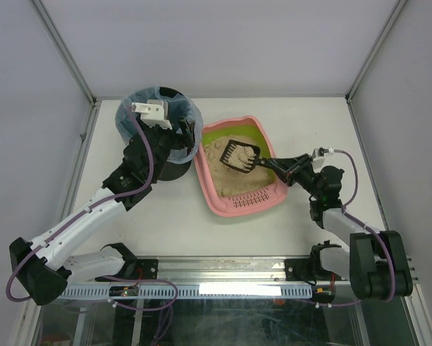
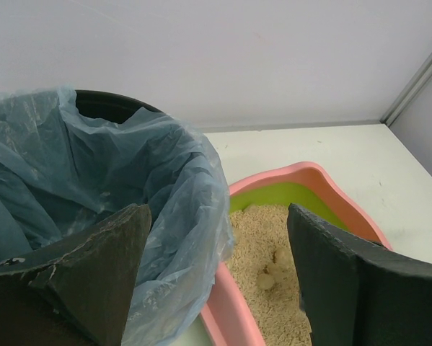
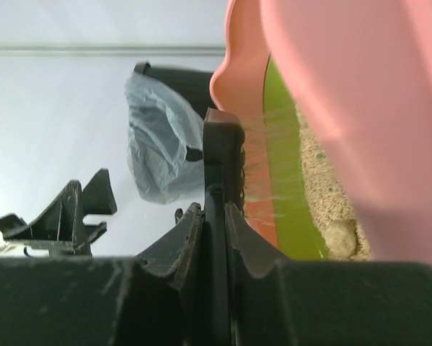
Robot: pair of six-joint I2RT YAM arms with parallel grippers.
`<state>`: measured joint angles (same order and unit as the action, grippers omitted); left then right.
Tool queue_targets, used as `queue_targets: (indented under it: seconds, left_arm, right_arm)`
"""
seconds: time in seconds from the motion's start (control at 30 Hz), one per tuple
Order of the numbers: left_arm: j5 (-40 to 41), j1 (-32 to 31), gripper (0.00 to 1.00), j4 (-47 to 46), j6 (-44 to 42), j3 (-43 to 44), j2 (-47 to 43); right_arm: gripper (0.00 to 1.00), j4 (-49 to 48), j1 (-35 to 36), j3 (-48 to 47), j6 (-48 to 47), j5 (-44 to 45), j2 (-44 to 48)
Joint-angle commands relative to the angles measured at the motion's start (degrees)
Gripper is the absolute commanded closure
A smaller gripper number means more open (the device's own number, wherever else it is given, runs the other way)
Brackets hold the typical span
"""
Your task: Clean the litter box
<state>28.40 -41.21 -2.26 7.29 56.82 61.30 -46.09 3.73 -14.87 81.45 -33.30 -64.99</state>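
The litter box (image 1: 244, 207) is smooth, faintly glossy pink plastic holding grainy tan litter (image 1: 226, 180). The bag (image 2: 129, 166) is thin, crinkled, translucent blue plastic. The fingers (image 2: 107, 267) are matt black, scuffed.

Left tool (image 2: 219, 277) spread wide; right tool (image 1: 276, 164) clamped tight.

Overhead view: the scoop's (image 1: 239, 156) handle lay hidden inside the right gripper (image 1: 277, 166), which also covered part of the litter box's (image 1: 234, 209) right rim. The left gripper (image 1: 178, 130) masked part of the bin's (image 1: 125, 115) mouth.

Left wrist view: the bin was cropped at the left and bottom edges. A finger pad (image 2: 345, 288) hid the litter box's near end. Pale lumps (image 2: 270, 277) in the litter were too small to identify.

Right wrist view: the litter box's pink wall was blurred and was cropped at the top and right.
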Motion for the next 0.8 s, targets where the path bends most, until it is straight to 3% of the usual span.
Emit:
queue_targets:
  seconds: [0.0,0.07,0.17,0.3,0.4,0.53,0.63,0.77]
  left_arm:
    - [-0.41,0.04,0.21,-1.20,0.48,2.85,0.13]
    - [-0.35,0.03,0.21,-1.00,0.48,2.91,0.29]
    - [0.28,0.05,0.21,-0.99,0.40,2.98,0.48]
    - [-0.48,0.06,0.21,-0.71,0.54,3.11,0.94]
    - [0.21,0.00,0.21,-0.64,0.44,3.29,1.19]
    - [-0.34,0.02,0.21,-0.32,0.56,3.45,1.36]
    - [0.36,0.05,0.21,-0.26,0.42,3.62,1.30]
    - [0.03,0.04,0.21,-0.18,0.35,3.62,1.11]
  right_arm:
    - [1.00,-4.89,-0.23,-2.09,0.11,-0.77,0.86]
    - [1.00,-1.65,-2.43,0.29,1.52,2.46,2.55]
    - [1.00,-2.01,2.60,-5.55,-3.74,-3.08,-0.26]
    - [1.00,0.75,-2.38,-1.43,-0.79,-0.36,2.48]
    - [1.00,-0.46,2.30,-5.67,-3.57,-2.85,-0.10]
    - [1.00,2.41,-2.83,-0.85,-1.58,-1.61,2.84]
    - [1.00,0.56,2.09,-6.08,-4.66,-4.01,-0.41]
    - [1.00,1.86,-2.03,-1.72,-0.80,1.33,1.80]
